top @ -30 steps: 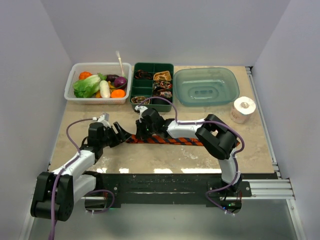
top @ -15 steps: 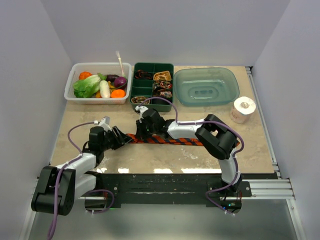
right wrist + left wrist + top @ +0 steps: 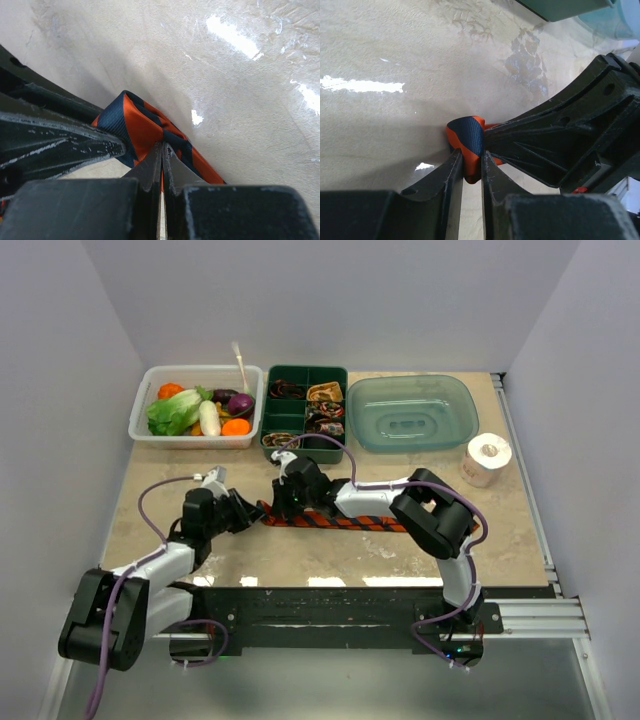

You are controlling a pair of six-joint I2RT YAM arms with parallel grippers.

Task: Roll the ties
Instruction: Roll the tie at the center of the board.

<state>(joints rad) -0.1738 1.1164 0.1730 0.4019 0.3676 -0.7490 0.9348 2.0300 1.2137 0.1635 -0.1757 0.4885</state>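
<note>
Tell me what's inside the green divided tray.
Small coiled ties sit in several compartments of the green tray; gold, brown and dark ones show. Its near corner is partly covered by a purple cable.

striped tie (image 3: 470, 136): showing ribbed woven cloth, faintly shining
table (image 3: 385, 45): looking like polished stone, reflecting glare
left gripper fingers (image 3: 445, 177): appearing matt black plastic
</note>
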